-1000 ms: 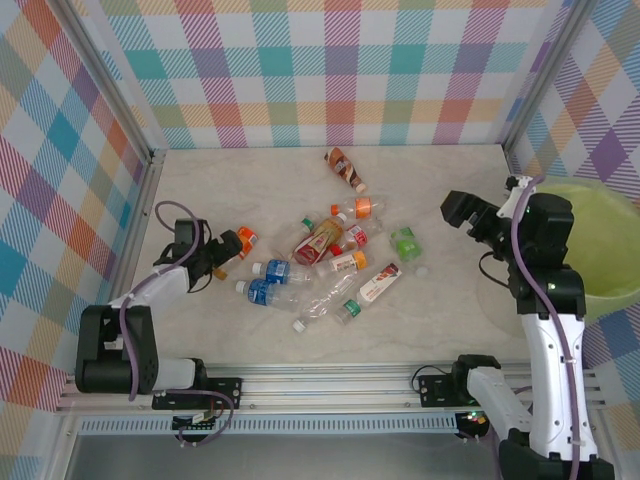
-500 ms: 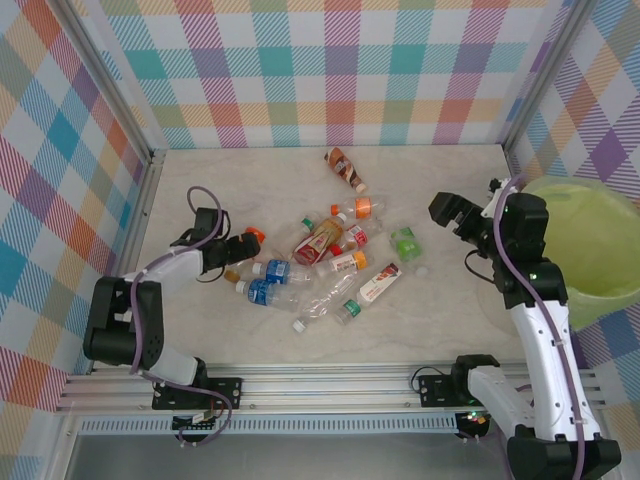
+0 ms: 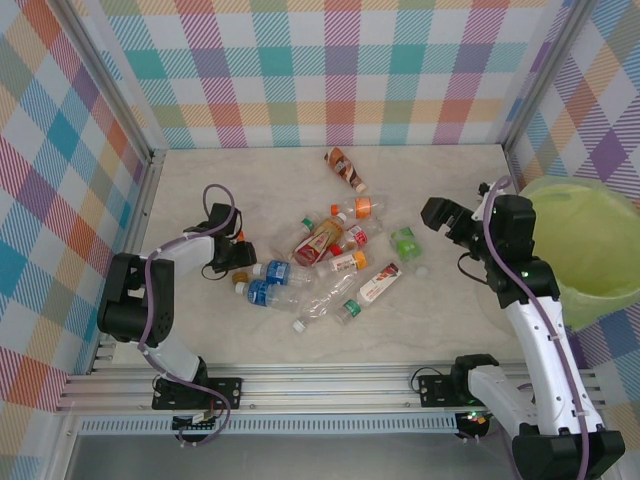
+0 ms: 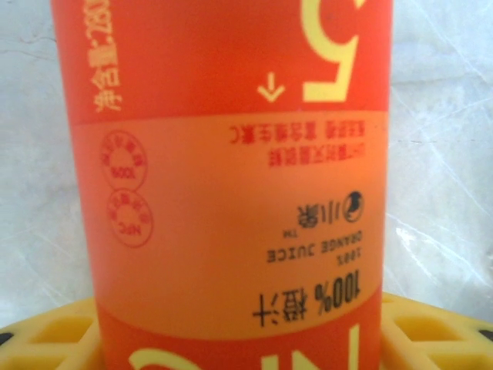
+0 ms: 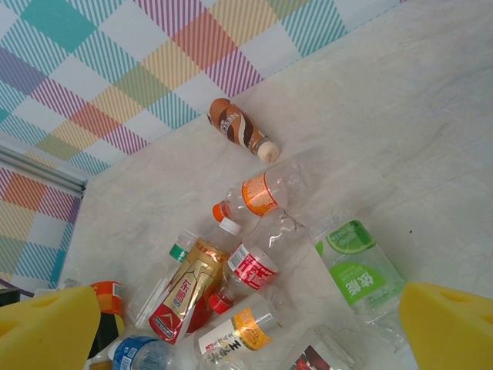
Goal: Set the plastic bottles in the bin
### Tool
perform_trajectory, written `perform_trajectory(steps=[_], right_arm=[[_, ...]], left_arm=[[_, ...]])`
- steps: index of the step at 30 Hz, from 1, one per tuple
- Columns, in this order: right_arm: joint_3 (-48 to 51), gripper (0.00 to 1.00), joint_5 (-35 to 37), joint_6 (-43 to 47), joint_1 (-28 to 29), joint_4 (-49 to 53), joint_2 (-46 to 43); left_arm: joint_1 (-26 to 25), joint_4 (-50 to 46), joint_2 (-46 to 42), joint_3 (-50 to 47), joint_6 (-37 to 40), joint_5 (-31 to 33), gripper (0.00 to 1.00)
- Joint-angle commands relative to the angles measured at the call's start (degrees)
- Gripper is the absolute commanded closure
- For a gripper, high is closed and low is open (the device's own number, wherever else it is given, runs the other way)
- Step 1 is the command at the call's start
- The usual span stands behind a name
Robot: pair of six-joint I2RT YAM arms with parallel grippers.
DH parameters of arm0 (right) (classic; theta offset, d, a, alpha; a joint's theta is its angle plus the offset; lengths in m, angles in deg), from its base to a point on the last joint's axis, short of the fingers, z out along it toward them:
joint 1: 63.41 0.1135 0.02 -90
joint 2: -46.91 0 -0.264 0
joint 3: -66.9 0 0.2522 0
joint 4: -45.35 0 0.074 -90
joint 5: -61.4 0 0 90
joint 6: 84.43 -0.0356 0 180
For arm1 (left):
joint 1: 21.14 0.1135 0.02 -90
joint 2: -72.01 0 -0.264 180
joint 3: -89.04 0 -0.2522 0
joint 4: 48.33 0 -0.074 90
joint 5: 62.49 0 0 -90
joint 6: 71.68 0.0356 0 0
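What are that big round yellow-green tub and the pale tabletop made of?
The round yellow-green tub looks like smooth moulded plastic: even colour, rolled rim. The pale tabletop shows grey marble-like veins with little gloss; stone or printed laminate, I cannot tell.

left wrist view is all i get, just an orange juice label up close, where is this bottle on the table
Observer: The orange juice bottle is at the left edge of the bottle pile.
Operator: is the bin near it
Observer: No, the bin stands at the far right, with the whole pile between them.
Operator: whats the right pincer doing
Observer: The right pincer hangs open above the table, just right of the green-labelled bottle, holding nothing.
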Motion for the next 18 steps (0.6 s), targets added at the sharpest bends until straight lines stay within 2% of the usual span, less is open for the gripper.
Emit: perform_trajectory(steps=[1, 6, 12, 15, 18], right_arm=[[0.80, 0.00, -1.94, 0.49, 0.83, -1.48, -0.89], [2.28, 0.00, -4.51, 0.54, 2.40, -4.36, -1.54], [6.51, 0.00, -9.73, -2.92, 8.00, -14.37, 0.61], [6.06, 0.00, -4.62, -2.39, 13.93, -16.05, 3.46], [5.53, 0.00, 1.26, -3.25, 20.08, -18.99, 6.43]], left_arm=[[-0.28, -1.30, -2.65, -0.11, 0.57, 2.71, 0.46], [-0.22, 1.34, -7.42, -2.72, 0.72, 3.92, 0.54], [-0.30, 4.88, -15.82, -5.47, 0.34, -0.09, 0.61], [-0.39, 6.69, -21.64, -6.08, -1.04, -2.36, 0.64], [-0.75, 7.99, -27.98, -6.04, -2.27, -7.30, 0.65]])
